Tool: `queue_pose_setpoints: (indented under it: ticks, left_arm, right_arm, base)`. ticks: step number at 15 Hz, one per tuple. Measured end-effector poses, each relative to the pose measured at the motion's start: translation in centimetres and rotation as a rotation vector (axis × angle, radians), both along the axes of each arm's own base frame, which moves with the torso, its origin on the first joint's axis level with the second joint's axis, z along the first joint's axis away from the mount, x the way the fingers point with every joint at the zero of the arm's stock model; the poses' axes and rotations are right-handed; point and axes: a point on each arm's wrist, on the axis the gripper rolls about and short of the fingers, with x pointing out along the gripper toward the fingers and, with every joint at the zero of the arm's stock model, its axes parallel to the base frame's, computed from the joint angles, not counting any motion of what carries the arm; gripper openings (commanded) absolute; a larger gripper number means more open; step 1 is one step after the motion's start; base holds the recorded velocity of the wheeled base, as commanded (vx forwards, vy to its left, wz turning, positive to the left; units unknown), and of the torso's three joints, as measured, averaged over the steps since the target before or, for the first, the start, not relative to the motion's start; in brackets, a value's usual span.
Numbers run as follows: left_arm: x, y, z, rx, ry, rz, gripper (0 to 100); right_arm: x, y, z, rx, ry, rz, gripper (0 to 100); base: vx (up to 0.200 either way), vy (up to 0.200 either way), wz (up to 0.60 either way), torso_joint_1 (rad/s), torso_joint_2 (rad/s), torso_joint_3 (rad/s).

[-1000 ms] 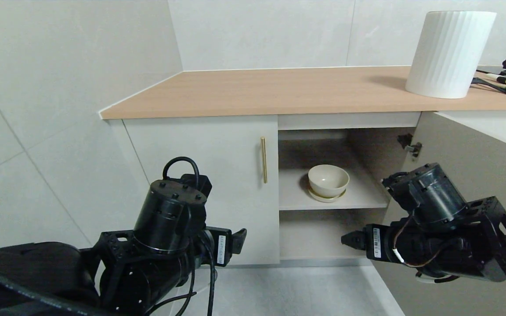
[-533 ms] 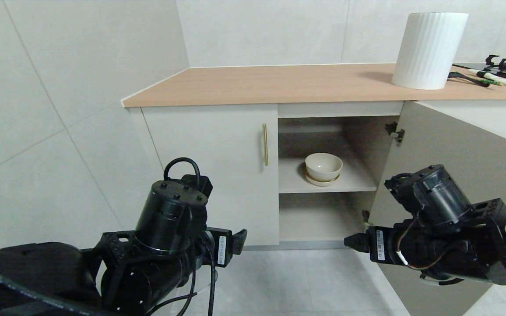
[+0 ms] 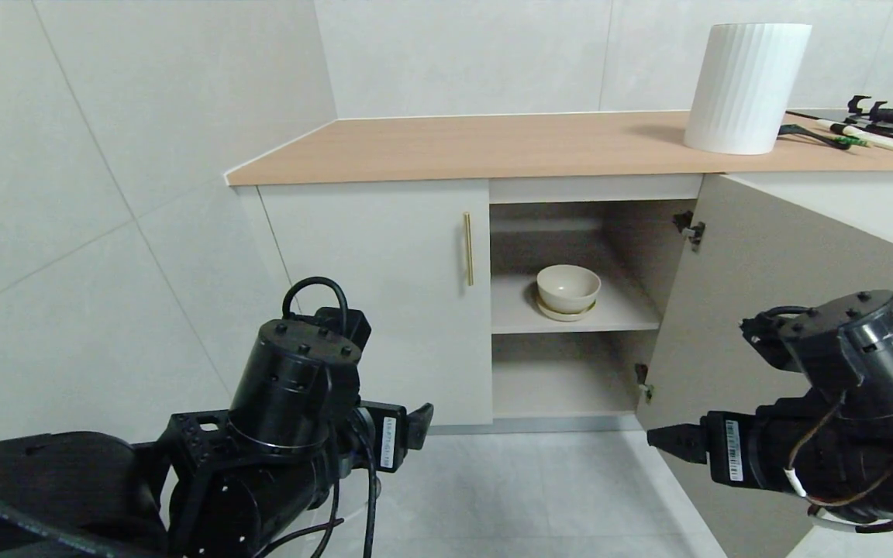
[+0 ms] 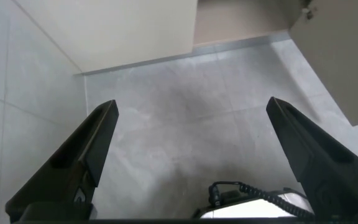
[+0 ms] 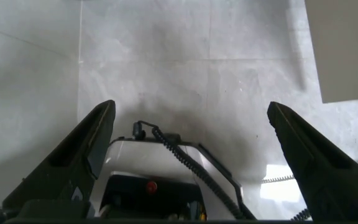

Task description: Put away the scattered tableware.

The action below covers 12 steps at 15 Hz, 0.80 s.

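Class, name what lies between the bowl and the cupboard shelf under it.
A small plate: the bowl sits on it, on the shelf, in the head view.

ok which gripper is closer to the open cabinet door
Right. The right gripper sits right by the open cabinet door, low down near its lower hinge; the left gripper is across the opening, in front of the closed door.

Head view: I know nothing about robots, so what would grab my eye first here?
Probably the open cabinet under the wooden countertop, with a cream bowl sitting on a plate on its upper shelf. Next comes the tall white ribbed container on the countertop, off to the right. In the foreground, the left gripper and right gripper hang over the floor, both open and empty.
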Motion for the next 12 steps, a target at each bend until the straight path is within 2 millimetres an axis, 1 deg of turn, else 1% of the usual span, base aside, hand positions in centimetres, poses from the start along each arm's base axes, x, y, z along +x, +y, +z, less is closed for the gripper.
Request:
queue_pose_setpoints:
  ticks: [3, 7, 10, 12]
  left_arm:
    - [0.0, 0.0, 0.0, 0.005, 0.000, 0.001, 100]
    - [0.0, -0.1, -0.2, 0.009, 0.002, -0.002, 100]
    - [0.1, -0.1, -0.3, 0.011, 0.005, 0.000, 100]
    - [0.1, -0.1, -0.3, 0.012, 0.006, 0.000, 100]
  right_arm:
    - [-0.8, -0.6, 0.2, 0.007, -0.009, 0.000, 100]
    - [-1.1, -1.0, 0.1, 0.001, -0.006, -0.001, 100]
    - [-1.6, -1.5, -0.2, -0.047, 0.053, -0.006, 100]
    - [-1.4, -2.0, 0.1, -0.065, 0.073, -0.027, 100]
  base:
    - [0.000, -0.200, 0.00, 0.001, 0.00, 0.002]
    - [0.000, -0.200, 0.00, 0.008, 0.00, 0.004]
    - [0.000, -0.200, 0.00, 0.002, 0.00, 0.004]
    - [0.000, -0.200, 0.00, 0.005, 0.00, 0.000]
